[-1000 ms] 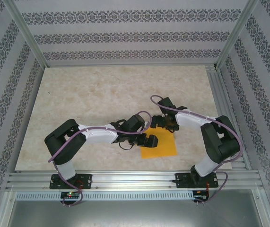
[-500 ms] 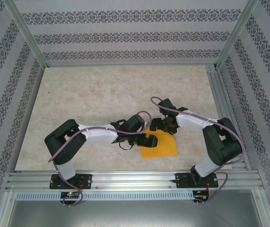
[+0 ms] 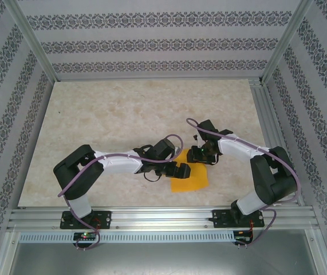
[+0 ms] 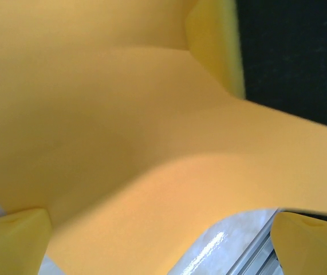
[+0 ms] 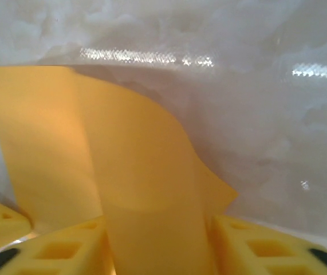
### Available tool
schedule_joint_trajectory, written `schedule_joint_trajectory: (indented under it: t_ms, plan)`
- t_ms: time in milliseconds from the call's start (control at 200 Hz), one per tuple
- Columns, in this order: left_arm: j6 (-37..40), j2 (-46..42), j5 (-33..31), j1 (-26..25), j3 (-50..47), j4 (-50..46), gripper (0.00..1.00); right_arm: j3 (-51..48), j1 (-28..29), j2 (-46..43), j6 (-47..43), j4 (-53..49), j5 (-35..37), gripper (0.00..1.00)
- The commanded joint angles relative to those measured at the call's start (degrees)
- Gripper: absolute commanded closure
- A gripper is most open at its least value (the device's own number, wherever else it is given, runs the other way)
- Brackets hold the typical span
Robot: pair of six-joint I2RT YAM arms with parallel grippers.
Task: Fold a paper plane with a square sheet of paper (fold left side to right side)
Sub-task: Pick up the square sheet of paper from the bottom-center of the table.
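Observation:
The square sheet of paper (image 3: pixel 190 181) is plain orange-yellow and lies near the table's front edge, between the two arms. My right gripper (image 3: pixel 200 154) is at its far edge, closing on a strip of paper (image 5: pixel 140 172) that curls up between the yellow fingers (image 5: pixel 66 249). My left gripper (image 3: pixel 181 171) rests at the sheet's left side. In the left wrist view the bowed paper (image 4: pixel 123 114) spans most of the frame. The left gripper (image 4: pixel 163 243) is open, its fingertips (image 4: pixel 14 238) far apart at the bottom corners.
The pale marbled tabletop (image 3: pixel 140 114) stretches far and left of the sheet. An aluminium rail (image 3: pixel 163 216) runs along the near edge, close to the paper. Patterned walls and metal posts (image 3: pixel 31 40) enclose the table.
My right gripper has drawn nearer and begun to close on the paper. The sheet's right side has lifted, so its flat part looks narrower. The left arm has stayed put.

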Motion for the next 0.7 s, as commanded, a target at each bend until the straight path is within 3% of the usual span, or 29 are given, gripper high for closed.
schedule_joint_trajectory:
  t_ms: [0,300,505,694]
  plan:
    - [1.6,-5.1,-1.7,0.6,1.0,-2.6,0.01,-2.0,-2.6,-2.6,-0.1,2.1,-5.9,0.61]
    - [4.8,-20.1,-0.7,11.4,-0.1,-8.6,0.0,-5.6,-11.6,-10.3,3.4,9.3,-19.8,0.67]
    - [1.8,-29.8,8.6,22.1,-4.2,-5.4,0.0,-4.2,-17.6,-15.4,8.3,15.5,-32.1,0.68]
    - [-3.7,-34.3,19.2,29.1,-6.5,5.4,0.0,0.6,-18.8,-18.9,16.4,24.4,-40.7,0.68]
